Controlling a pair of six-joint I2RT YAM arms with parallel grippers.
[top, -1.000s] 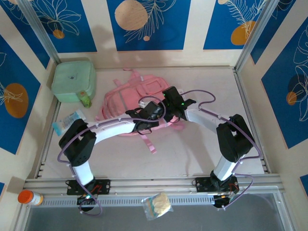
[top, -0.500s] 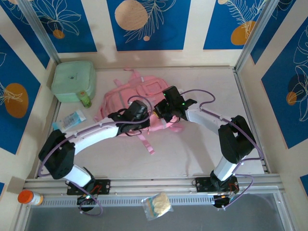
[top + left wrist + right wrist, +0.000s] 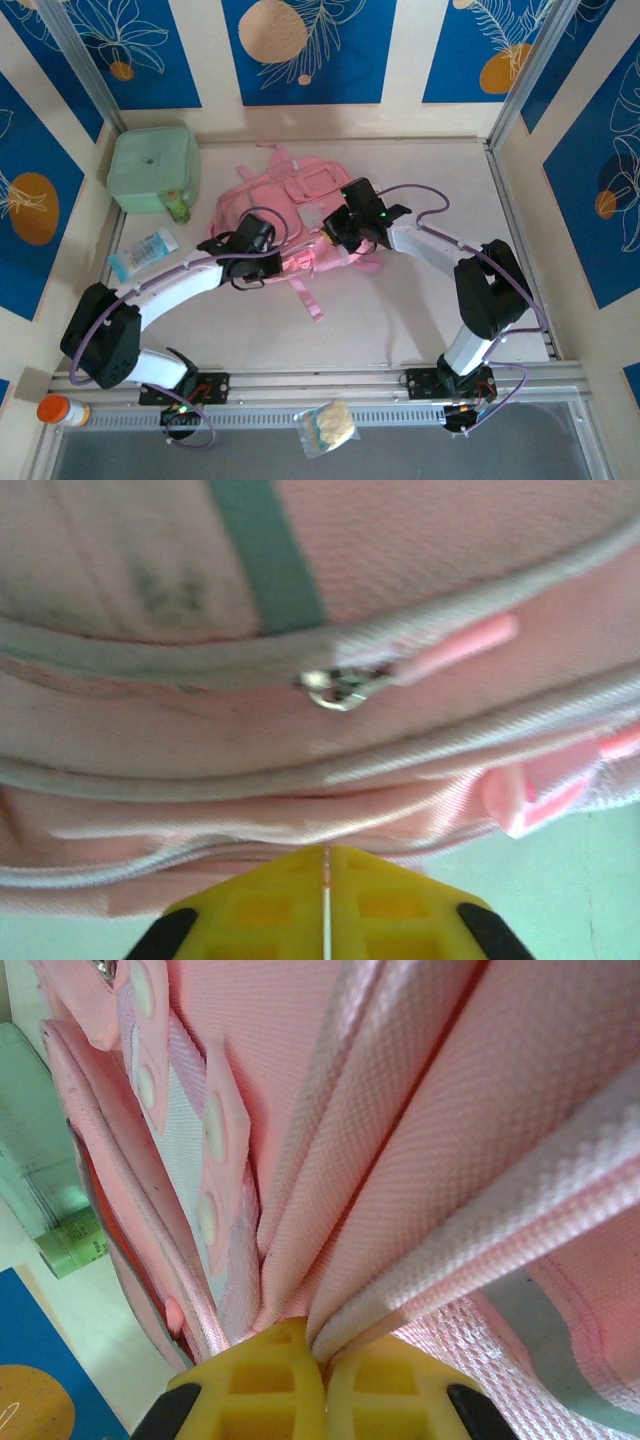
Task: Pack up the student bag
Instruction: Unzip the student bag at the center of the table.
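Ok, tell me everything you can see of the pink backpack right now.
The soft pink fabric backpack lies mid-table, woven cloth with pale grey piping, a pink strap trailing toward the arms, and a zip with a silver slider and pink pull. The right tool pinches a bunched fold; the left tool, shut, points at its edge.
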